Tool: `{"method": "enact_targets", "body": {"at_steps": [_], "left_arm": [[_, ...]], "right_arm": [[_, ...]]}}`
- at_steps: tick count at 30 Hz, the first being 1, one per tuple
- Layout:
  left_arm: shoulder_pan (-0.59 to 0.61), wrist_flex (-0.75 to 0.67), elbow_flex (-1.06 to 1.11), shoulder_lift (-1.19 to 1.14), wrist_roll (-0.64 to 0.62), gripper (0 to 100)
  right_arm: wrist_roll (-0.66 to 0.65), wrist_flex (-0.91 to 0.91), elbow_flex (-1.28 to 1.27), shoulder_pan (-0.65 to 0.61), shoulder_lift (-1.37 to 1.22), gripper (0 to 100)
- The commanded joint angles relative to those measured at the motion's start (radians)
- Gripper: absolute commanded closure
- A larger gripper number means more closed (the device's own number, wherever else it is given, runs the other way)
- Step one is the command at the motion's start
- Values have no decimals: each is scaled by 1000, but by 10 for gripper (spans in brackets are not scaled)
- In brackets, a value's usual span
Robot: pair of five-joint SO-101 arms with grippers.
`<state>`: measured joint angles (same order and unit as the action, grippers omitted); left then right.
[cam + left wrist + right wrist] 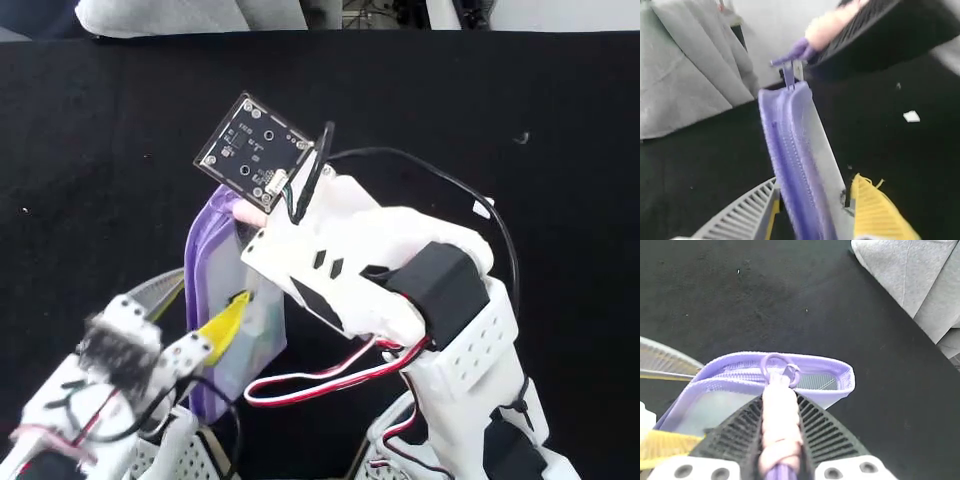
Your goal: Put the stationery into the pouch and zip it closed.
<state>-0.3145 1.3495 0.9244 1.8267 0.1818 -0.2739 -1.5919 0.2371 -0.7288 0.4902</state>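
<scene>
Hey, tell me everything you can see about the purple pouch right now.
The pouch is soft, purple-edged, with translucent mesh-looking sides. It stands on edge over the black table, zip uppermost. The left hand has its body between part-open grey and yellow fingers. The right hand pinches the pink zip pull at the opposite end, by a purple ring. Whether it is fully zipped is unclear.

The pouch [222,300] is held on edge above the surface [100,150], near the front, between the two arms. The left gripper [197,308] straddles its near end, one finger on each side. The right gripper [780,395] is at its far end, closed on the zipper pull [777,371]. A small scrap [483,208] lies well apart to the right.
</scene>
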Motion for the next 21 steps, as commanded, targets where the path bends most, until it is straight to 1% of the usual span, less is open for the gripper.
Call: {"method": "enact_targets", "body": {"at_steps": [1,5,7,9,10,11,13,15,21], "left_arm": [[7,-54,19,-3,2,772],[7,-52,24,-3,0,784],[5,-52,27,-3,0,856],[-1,-54,22,-3,6,969],[-1,-54,19,-3,3,975],[-1,-52,18,-3,2,952],[-1,-57,16,-3,2,975],[-2,-58,5,-3,2,970],[-5,-54,-137,-3,0,972]], "right_arm": [[2,-15,58,-5,2,986],[2,-18,58,-5,2,986],[2,-15,58,-5,2,986],[2,-12,58,-2,2,986],[0,-11,58,9,2,986],[0,-9,58,25,2,986],[0,12,56,60,2,986],[0,21,58,109,2,986],[0,78,50,222,-5,986]]}}
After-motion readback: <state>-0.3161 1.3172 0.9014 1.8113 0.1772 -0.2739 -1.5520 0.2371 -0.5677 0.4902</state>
